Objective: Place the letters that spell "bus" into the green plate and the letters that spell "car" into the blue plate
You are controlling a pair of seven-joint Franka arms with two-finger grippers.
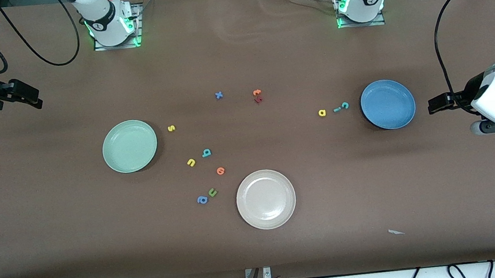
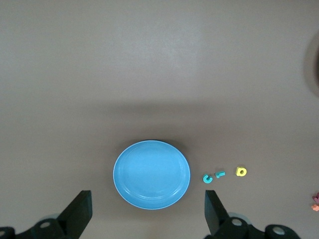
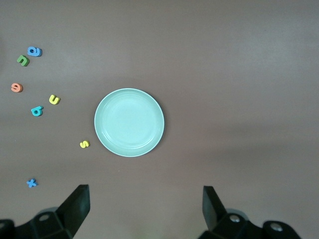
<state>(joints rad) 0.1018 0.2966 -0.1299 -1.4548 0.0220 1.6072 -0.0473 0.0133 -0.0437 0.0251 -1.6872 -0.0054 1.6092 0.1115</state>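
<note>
The green plate [image 1: 129, 146] lies toward the right arm's end, with the yellow "s" [image 1: 171, 128], teal "b" [image 1: 206, 153] and yellow "u" [image 1: 191, 162] beside it on the table. The blue plate [image 1: 388, 104] lies toward the left arm's end; the teal "c" [image 1: 345, 105], thin teal "r" [image 1: 336, 109] and yellow "a" [image 1: 322, 113] sit in a row beside it. Both plates hold nothing. My left gripper [image 1: 435, 104] hangs open above the table's end by the blue plate [image 2: 151, 174]. My right gripper [image 1: 30, 96] hangs open over the table's other end, apart from the green plate [image 3: 129, 122].
A cream-white plate [image 1: 266, 199] lies nearer the front camera at mid-table. An orange letter [image 1: 220, 171], an olive "u" [image 1: 212, 192] and a blue rounded letter [image 1: 202, 200] lie near it. A blue "x" [image 1: 219, 95] and orange and dark red letters [image 1: 257, 96] lie farther back.
</note>
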